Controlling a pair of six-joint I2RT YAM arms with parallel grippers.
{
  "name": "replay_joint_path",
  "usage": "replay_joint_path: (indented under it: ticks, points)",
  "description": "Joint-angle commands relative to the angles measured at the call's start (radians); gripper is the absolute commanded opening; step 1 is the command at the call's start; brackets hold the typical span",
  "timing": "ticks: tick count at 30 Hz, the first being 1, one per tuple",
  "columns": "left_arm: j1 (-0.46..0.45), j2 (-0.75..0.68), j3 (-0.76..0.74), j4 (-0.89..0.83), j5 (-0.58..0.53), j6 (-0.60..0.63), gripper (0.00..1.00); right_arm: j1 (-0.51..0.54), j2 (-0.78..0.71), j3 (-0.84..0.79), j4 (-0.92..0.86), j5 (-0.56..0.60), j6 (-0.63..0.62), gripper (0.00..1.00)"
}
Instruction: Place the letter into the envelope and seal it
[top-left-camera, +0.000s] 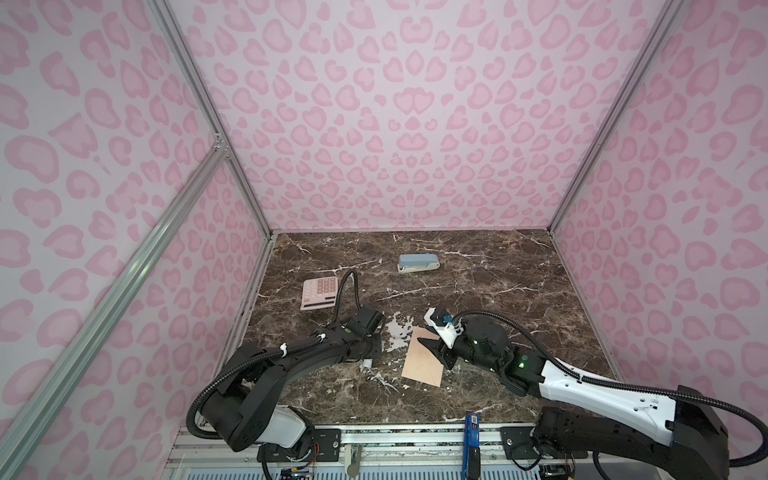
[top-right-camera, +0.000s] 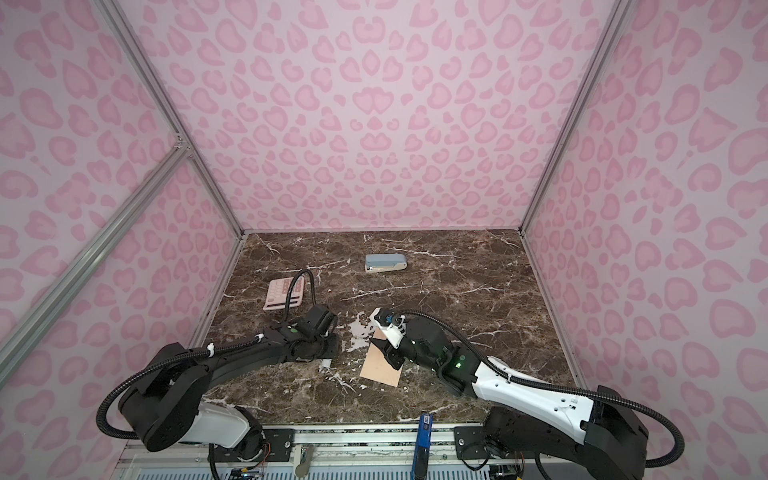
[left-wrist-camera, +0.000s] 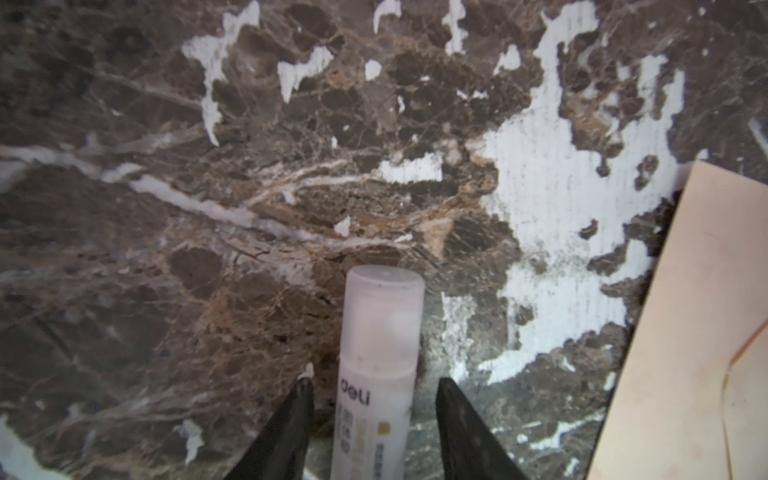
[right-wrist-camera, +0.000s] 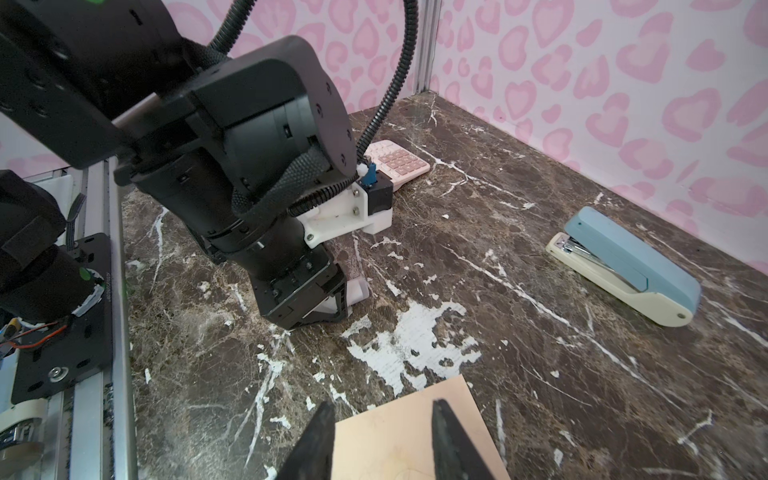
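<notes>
left jaws open astride glue stick (left-wrist-camera: 376, 353) (gap each side) | right jaws open over edge of envelope (top-left-camera: 419, 365)

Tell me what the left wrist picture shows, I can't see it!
A white glue stick lies between the left arm's open black jaws, touching neither, on a brown marble table. A peach envelope pokes in at the picture's edge.

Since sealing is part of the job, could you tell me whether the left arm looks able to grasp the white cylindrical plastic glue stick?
Likely yes: the left gripper has its jaws open either side of the glue stick, with nothing between.
</notes>
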Motion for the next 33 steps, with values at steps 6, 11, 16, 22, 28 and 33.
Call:
replay_joint_path:
  ticks: [6,11,16,22,28,33]
  points:
    - [-0.001,-0.028,0.027,-0.034,-0.006,0.003,0.63,0.002,0.008,0.015,0.006,-0.005,-0.014,0.4]
    - [-0.001,-0.059,0.036,-0.046,-0.016,0.005,0.66,0.002,0.01,0.02,0.004,-0.005,-0.015,0.4]
    - [-0.004,-0.14,0.044,-0.052,-0.061,0.023,0.7,0.004,0.015,0.01,0.017,-0.004,-0.006,0.4]
    - [0.001,-0.271,0.096,-0.11,-0.191,0.069,0.96,0.002,0.037,-0.003,0.048,0.049,0.022,0.4]
    - [0.05,-0.388,0.089,-0.024,-0.294,0.133,0.98,-0.094,0.055,-0.011,0.063,0.105,0.064,0.4]
    - [0.142,-0.498,-0.014,0.146,-0.321,0.177,0.98,-0.29,0.015,-0.035,0.098,0.109,0.136,0.39]
